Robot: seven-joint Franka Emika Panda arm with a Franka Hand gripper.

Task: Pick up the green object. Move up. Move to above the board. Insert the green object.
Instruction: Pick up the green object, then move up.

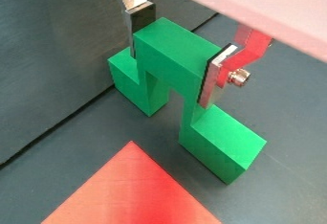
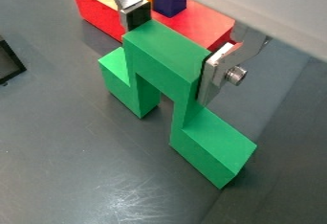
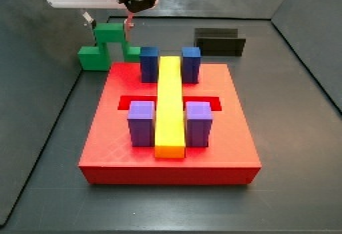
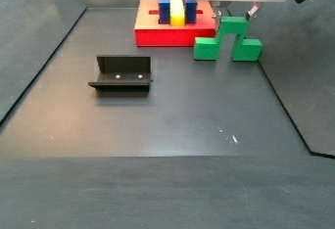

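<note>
Green object (image 2: 163, 75) in tool (image 2: 174, 46), beside board (image 3: 168, 150), fixture (image 4: 120, 73) apart.

Gripper (image 3: 111, 22) over green object (image 3: 99, 50) (behind board (image 3: 120, 138)); fixture (image 3: 219, 41) beyond.

Gripper (image 2: 169, 46) low; jaws clamped on green object (image 2: 166, 99).

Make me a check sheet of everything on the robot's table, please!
Surface: dark grey floor, faint scuffs.
Job's things: green object resting on the floor beside the board; the board carries a yellow bar and blue and purple blocks.
Clutter: fixture standing alone on the floor.
Grippers: gripper at the green object's bar, a finger on each side; grip looks closed.
Cables: nothing seen.
Surroundings: dark walls around the floor.
</note>
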